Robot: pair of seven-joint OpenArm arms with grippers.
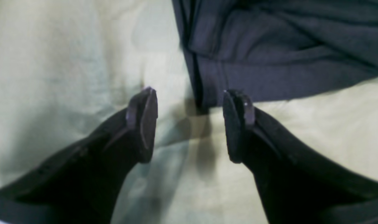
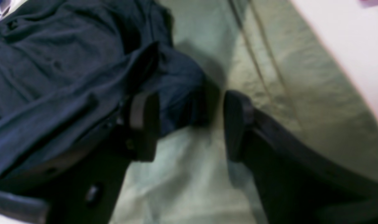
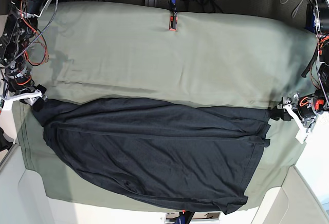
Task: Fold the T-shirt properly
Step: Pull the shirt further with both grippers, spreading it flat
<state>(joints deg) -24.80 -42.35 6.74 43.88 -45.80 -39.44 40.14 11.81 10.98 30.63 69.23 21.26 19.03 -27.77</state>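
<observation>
No readable writing shows on T-shirt (image 3: 154,152) or cloth (image 3: 154,54).

I can read no text, label, brand, number or sign in any view. The T-shirt (image 3: 154,152) has plain dark fabric with no print. The green table cloth (image 3: 154,54) is also plain. A small red and blue thing (image 3: 173,16) at its far edge is too small to read.
</observation>
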